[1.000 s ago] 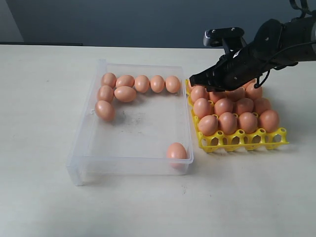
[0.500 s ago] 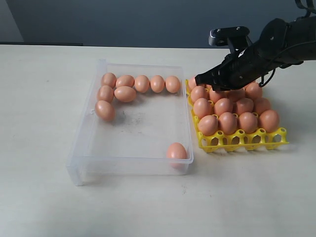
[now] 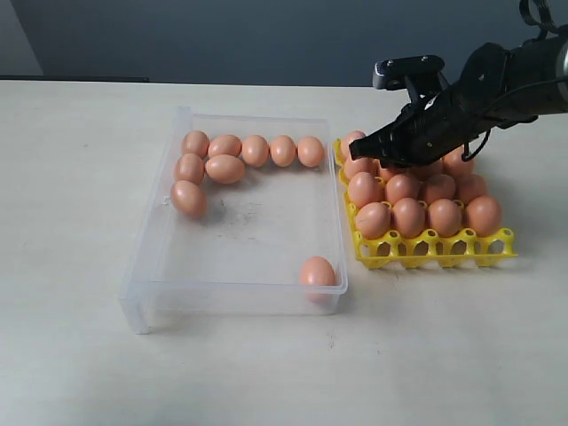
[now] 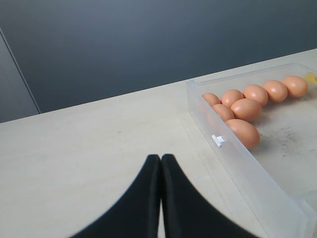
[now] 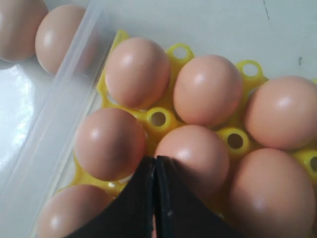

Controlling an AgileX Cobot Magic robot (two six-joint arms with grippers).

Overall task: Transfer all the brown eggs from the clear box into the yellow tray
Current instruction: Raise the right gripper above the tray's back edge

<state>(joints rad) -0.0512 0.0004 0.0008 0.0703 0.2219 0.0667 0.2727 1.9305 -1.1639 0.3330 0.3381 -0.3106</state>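
Observation:
Several brown eggs [image 3: 256,150] lie along the back and left of the clear box [image 3: 257,222], and one more egg [image 3: 317,272] rests in its front right corner. The yellow tray [image 3: 435,248] to the right holds several eggs [image 3: 410,217]; its front row of cups stands bare. My right gripper [image 3: 357,151] hovers shut and empty over the tray's back left eggs [image 5: 133,72], its tip [image 5: 155,161] just above them. My left gripper [image 4: 160,158] is shut on nothing above the table, beside the box's wall [image 4: 233,156]; the exterior view does not show it.
The box and tray sit side by side on a pale tabletop [image 3: 80,222]. A dark wall [image 3: 222,35] runs behind the table's far edge. The right arm [image 3: 497,80] stretches in from the right over the tray.
My right gripper has shifted slightly to the right and dipped a little over the tray's back left corner, staying shut. The tray and its eggs have shifted slightly back; no egg in the box has moved.

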